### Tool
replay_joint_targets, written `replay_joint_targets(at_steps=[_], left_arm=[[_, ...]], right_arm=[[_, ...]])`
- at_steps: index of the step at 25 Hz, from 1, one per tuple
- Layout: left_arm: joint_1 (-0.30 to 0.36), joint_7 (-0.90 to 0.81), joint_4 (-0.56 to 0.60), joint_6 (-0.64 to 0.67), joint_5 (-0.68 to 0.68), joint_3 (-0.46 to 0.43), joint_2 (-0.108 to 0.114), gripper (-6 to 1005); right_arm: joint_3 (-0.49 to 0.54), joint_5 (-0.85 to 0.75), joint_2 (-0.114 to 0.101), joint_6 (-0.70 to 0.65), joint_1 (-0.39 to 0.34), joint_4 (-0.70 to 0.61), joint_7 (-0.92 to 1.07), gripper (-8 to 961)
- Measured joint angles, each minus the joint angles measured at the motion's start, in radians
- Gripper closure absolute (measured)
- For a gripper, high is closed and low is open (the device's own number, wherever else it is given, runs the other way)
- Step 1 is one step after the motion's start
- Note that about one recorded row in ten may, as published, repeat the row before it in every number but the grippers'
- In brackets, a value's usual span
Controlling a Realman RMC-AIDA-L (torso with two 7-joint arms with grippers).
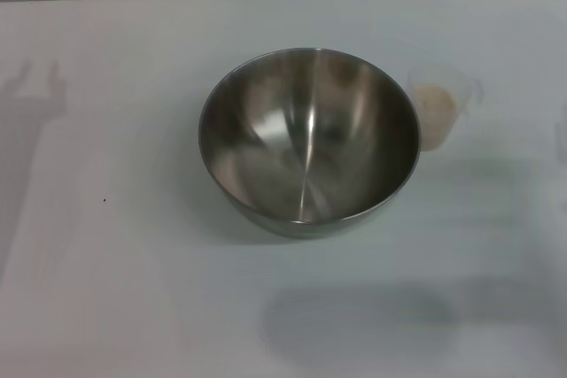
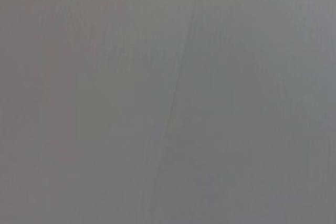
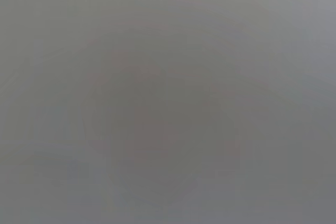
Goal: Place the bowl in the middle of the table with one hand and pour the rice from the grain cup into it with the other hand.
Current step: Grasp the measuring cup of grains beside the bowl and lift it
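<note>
The large shiny steel bowl (image 1: 309,139) sits mid-surface; the small clear plastic grain cup (image 1: 438,112) of rice stands just beside it, easily toppled. Neither hand is visible, so grip cannot be told.

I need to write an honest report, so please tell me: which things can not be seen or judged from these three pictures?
- Both grippers: in no view; the head view shows only shadows on the table.
- Left and right wrist views: plain grey, nothing to recognise.
- Grain cup: exactly how much rice it holds cannot be told from the head view.
- Bowl: its far wall hides the table right behind it.
</note>
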Motion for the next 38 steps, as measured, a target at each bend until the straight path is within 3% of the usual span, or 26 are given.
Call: replay_joint_targets(at_steps=[5,10,16,28,38], left_arm=[[0.000,-0.043,0.002,0.000,0.010,0.001,0.015,591],[0.004,-0.038,-0.003,0.006,0.012,-0.001,0.012,316],[0.005,-0.038,-0.004,0.011,0.012,-0.004,0.007,170],[0.013,-0.037,-0.004,0.057,0.012,-0.016,-0.007,170],[0.013,-0.038,-0.004,0.067,0.012,-0.016,-0.010,170]], right_arm=[[-0.083,0.005,0.001,0.023,-0.050,0.017,0.000,447],[-0.125,0.006,0.002,0.074,-0.071,0.025,0.000,448],[-0.163,0.005,0.002,0.179,-0.045,0.025,0.003,447],[-0.202,0.000,0.000,0.304,0.010,0.018,0.000,447],[-0.216,-0.002,-0.002,0.330,0.049,-0.012,-0.002,446]])
